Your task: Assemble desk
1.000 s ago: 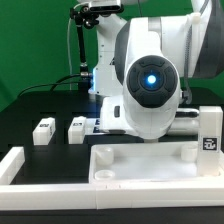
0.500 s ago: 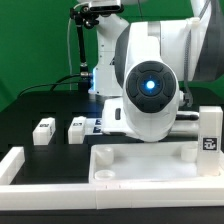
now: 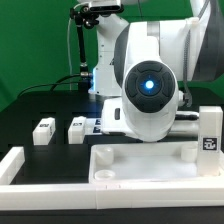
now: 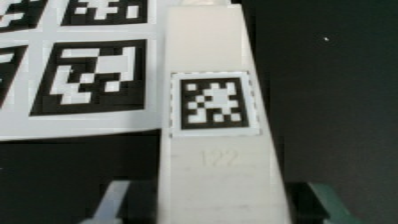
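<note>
In the wrist view a long white square-section desk leg [image 4: 210, 110] with a black-and-white tag lies on the black table. My gripper [image 4: 214, 203] straddles its near end. One finger [image 4: 121, 203] stands on each side of the leg, and the gripper is closed on it. In the exterior view the arm's body hides the gripper and this leg. The rimmed white tabletop [image 3: 150, 165] lies at the front. Two leg blocks [image 3: 42, 131] [image 3: 77, 128] lie on the exterior view's left. Another tagged leg [image 3: 210, 135] stands upright on the exterior view's right.
The marker board [image 4: 80, 70] lies right beside the leg in the wrist view. A white border rail [image 3: 12, 166] runs along the front on the exterior view's left. The arm's base and cables stand at the back before a green backdrop.
The arm has stayed still in the exterior view. The parts on the table have not moved.
</note>
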Tool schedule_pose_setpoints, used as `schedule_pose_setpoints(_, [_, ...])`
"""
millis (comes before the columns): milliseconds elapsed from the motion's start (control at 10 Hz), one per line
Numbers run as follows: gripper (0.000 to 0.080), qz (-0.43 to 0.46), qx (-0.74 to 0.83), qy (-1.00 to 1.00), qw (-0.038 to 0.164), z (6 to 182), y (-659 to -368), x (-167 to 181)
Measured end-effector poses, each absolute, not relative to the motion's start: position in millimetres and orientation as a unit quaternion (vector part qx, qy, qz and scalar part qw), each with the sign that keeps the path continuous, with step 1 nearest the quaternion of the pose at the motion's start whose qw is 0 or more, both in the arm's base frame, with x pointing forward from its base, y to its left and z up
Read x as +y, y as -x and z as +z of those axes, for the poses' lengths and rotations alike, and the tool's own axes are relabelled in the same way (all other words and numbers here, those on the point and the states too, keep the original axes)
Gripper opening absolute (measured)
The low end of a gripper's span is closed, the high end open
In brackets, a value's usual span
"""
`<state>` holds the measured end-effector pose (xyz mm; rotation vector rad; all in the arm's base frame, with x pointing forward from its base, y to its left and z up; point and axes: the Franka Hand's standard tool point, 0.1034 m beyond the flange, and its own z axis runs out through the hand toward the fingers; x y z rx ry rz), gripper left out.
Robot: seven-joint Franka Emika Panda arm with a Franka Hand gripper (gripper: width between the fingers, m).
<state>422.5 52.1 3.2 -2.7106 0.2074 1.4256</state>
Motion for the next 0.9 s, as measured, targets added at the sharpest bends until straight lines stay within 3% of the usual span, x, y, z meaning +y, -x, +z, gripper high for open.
schedule_pose_setpoints(600, [0.0287, 0.465, 0.069, 0.882, 0.037, 4.7, -423, 50])
schedule_pose_setpoints(900, [0.0287, 0.45, 0.089, 0.887, 0.061, 66.3, -446, 21])
